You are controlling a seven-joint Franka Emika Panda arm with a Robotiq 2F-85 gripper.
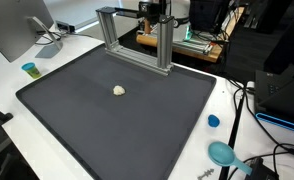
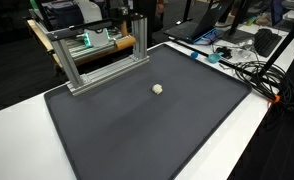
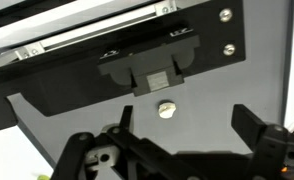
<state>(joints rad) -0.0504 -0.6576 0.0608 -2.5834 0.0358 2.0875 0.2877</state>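
Observation:
A small cream-white lump lies alone near the middle of a dark grey mat; it also shows in the other exterior view and in the wrist view. My gripper is open and empty. It hangs high above the mat, and the lump shows between and a little beyond its two dark fingers. In the exterior views only the arm's whitish base shows near the top edge, behind the metal frame.
An aluminium frame stands at the mat's far edge, also seen in the other exterior view. A monitor and a small teal cup stand beside the mat. A blue cap, a teal scoop and cables lie on the white table.

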